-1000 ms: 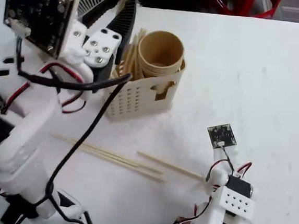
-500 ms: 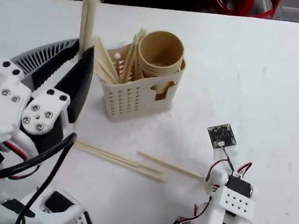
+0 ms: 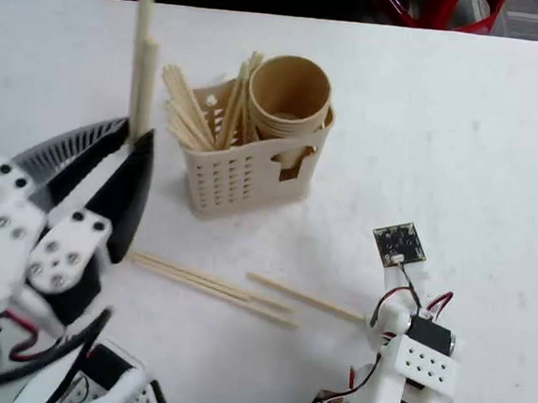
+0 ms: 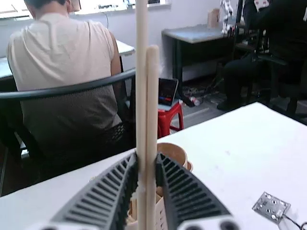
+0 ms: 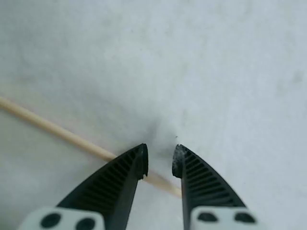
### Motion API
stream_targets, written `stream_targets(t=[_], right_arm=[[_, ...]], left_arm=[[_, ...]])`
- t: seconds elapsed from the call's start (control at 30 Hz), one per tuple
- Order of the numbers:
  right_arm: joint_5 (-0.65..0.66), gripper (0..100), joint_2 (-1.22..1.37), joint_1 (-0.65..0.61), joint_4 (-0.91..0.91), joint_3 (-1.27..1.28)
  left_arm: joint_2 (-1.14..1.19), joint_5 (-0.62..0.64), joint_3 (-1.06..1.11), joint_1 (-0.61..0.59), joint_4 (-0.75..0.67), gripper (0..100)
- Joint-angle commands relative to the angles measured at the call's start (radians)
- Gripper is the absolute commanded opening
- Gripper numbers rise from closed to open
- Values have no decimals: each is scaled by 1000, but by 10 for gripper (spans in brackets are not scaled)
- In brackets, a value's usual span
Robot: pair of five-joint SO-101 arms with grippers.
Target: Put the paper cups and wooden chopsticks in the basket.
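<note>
Clamped in left end effector [image 4: 146, 165]: two upright chopsticks [image 4: 146, 86], near the basket [image 3: 243, 176]. Expect slip or tilt, gripped low on long sticks; possible miss of the basket. Right end effector [image 5: 159, 158] narrowly parted, grasping nothing, over a loose chopstick [image 5: 57, 129] on the counter [image 3: 445, 132]. Nested cups [image 3: 290, 90] already in basket.

Worktop [image 3: 482, 135]: white, plain and matte.
Chair [image 4: 72, 124]: black, with a curved top rail and mesh back, just past the worktop's far edge.
Stool [image 4: 169, 116]: red, on the floor beside the chair.
Screen device [image 4: 167, 92]: lit, propped on the stool.
Side table [image 4: 196, 34]: grey top, dark legs, further back.
</note>
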Motion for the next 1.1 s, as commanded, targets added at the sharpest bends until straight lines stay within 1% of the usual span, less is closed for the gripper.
stream_targets(t=[0.0, 0.1, 0.17, 0.33, 0.47, 0.57, 0.67, 0.87, 1.0, 1.07], right_arm=[[-5, 96, 4, -1, -15, -5], [-5, 96, 4, -1, -15, -5], [-5, 96, 4, -1, -15, -5], [-5, 96, 4, -1, -15, -5], [-5, 96, 4, -1, -15, -5], [-5, 97, 4, -1, -15, -5], [-5, 98, 4, -1, -15, -5], [-5, 98, 4, -2, -15, -5], [-5, 98, 4, -2, -15, -3], [-5, 98, 4, -2, -15, -3]], left_arm=[[-127, -41, 290, -8, -308, 23], [-145, -74, 446, -8, -583, 23], [-119, -74, 506, -8, -744, 22], [54, -75, 525, -10, -977, 22], [216, -69, 537, -74, -1071, 23], [298, -68, 539, -114, -1089, 23], [343, -71, 571, -122, -1114, 23], [352, -68, 832, -124, -1336, 23], [352, -58, 961, -147, -1419, 23], [352, -6, 1010, -182, -1439, 24]])
